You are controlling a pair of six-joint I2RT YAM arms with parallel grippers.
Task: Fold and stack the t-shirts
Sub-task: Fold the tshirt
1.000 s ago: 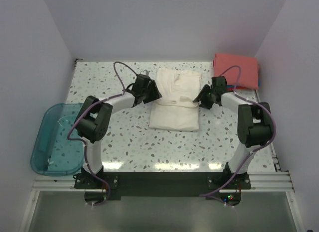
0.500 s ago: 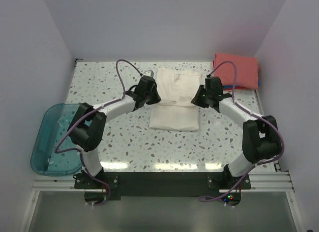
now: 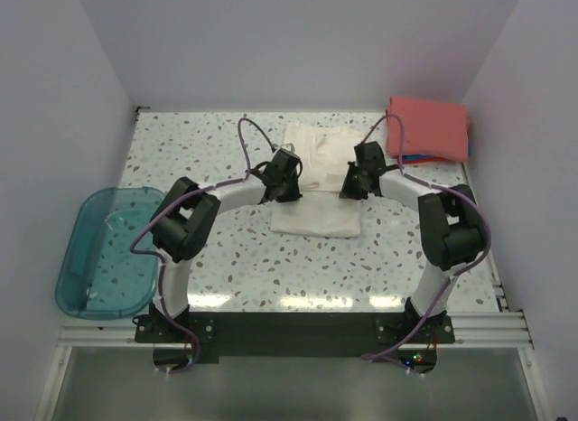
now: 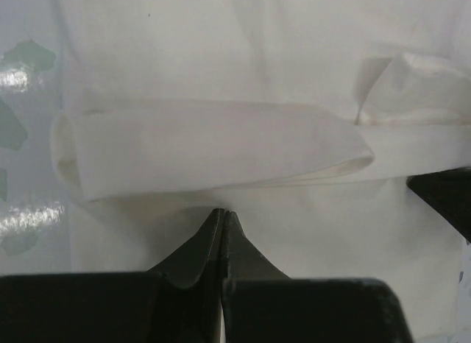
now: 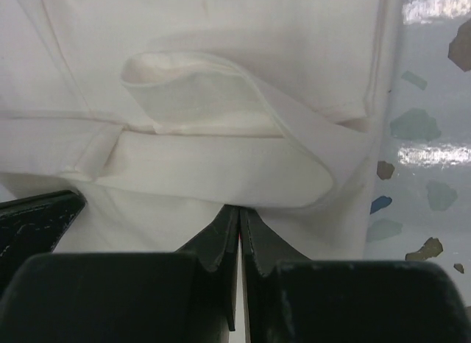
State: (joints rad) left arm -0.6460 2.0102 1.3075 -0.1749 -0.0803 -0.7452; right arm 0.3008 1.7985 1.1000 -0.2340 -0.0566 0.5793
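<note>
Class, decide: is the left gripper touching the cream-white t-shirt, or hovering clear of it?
Touching. In the left wrist view the left gripper, jaws shut, presses its tips into the cream-white t-shirt just below a fold.

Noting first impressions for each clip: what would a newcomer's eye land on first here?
The cream-white t-shirt lies partly folded in the middle of the table, the left gripper and right gripper both closed with tips against its cloth from either side. A folded coral-red shirt sits at the far right corner, a teal tub at the left edge.

Speckled terrazzo tabletop (image 3: 226, 249) (glossy, glare streaks), plain pale walls (image 3: 298, 42), aluminium front rail (image 3: 492, 326).
</note>
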